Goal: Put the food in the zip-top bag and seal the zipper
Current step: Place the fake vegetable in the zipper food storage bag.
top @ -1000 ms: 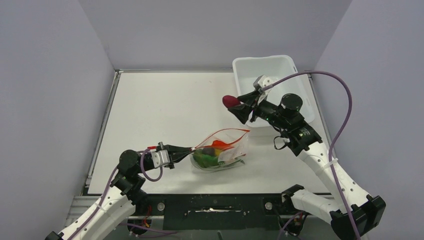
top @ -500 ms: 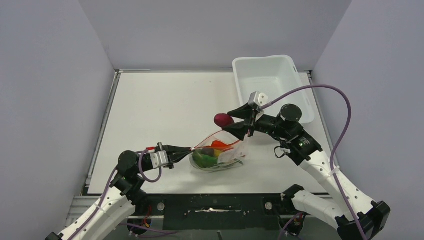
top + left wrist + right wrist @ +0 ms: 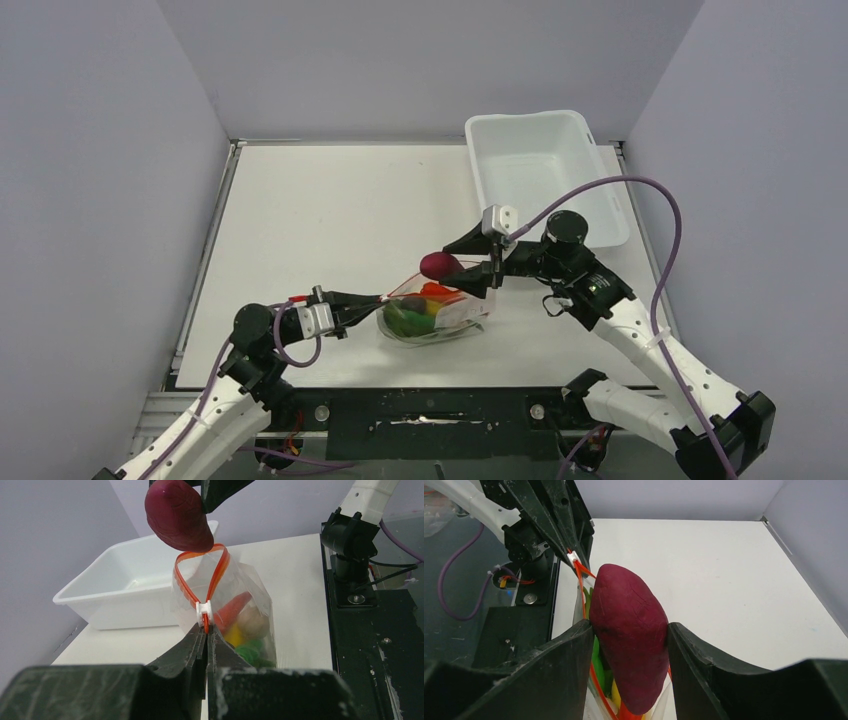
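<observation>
White table (image 3: 330, 210), grey walls. Your left gripper (image 3: 206, 632) was clenched on the zipper (image 3: 218, 572) end, evidently to prop the soft clear bag (image 3: 462, 312) open. Your right gripper (image 3: 629, 626) grasped a smooth, tapered maroon piece (image 3: 177, 512) just above that mouth. Green, yellow and orange food (image 3: 415, 315) lay inside.

The place is a robotics lab test cell: a white tabletop (image 3: 330, 220) boxed in by plain pale-lavender panels (image 3: 100, 200), with a left arm (image 3: 205, 418) and a right arm (image 3: 650, 342) mounted on a black metal rail (image 3: 430, 410) at its near edge.
</observation>
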`<state>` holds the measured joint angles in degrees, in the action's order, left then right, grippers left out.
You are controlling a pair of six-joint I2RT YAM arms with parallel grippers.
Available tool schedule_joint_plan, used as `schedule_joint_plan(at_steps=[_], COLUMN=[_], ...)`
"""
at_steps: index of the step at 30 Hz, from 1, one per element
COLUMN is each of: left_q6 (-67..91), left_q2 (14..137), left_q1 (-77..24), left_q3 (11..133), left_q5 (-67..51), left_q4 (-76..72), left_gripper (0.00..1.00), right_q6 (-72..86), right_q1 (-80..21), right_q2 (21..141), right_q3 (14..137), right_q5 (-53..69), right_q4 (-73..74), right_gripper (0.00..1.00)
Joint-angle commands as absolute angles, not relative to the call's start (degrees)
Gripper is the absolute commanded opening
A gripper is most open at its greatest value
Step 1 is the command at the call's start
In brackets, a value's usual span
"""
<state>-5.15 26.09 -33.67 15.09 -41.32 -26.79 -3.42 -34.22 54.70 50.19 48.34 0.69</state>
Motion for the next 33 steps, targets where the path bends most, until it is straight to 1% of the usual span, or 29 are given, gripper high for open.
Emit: schedule_joint_plan(at_steps=[1,4,13,19,27,33], left_q6=[-5.31,-6.32,-6.44,-6.5,-6.64,-6.68], left_q2=[25.03,25.01,25.2,25.62,25.49,25.36], left_q1=[-33.89,-33.91,-33.92,-33.84,-33.87,-33.91], left_q3=[15.77,16.11,16.06,15.96,15.53,15.47], left_q5=[-40.96,-41.09,-41.56,-41.92,-42.01,-42.09], left_q4=[-29.96,-29.04,-29.01,-29.11,-29.18,-29.21], left_gripper=[0.0,0.0,0.0,0.0,0.0,0.0], right_q6=[-7.44,-8.88,-12.92,-13.21,-13.71,-14.56], right_q1=[-34.76,-34.95,-35.72,-36.81,-39.36,-40.32], right_q2=[54.65,55.18,58.47,60.29,61.87,60.75], right_q3=[49.98,50.02,53.39,54.6,56.95,58.91], right_q5=[50.34,51.39,48.47,46.51,43.42,41.15], right_q4=[3.03,4.91,12.04,14.14,17.52,19.68], right_gripper=[0.47,0.47,0.48,0.49,0.55,0.64])
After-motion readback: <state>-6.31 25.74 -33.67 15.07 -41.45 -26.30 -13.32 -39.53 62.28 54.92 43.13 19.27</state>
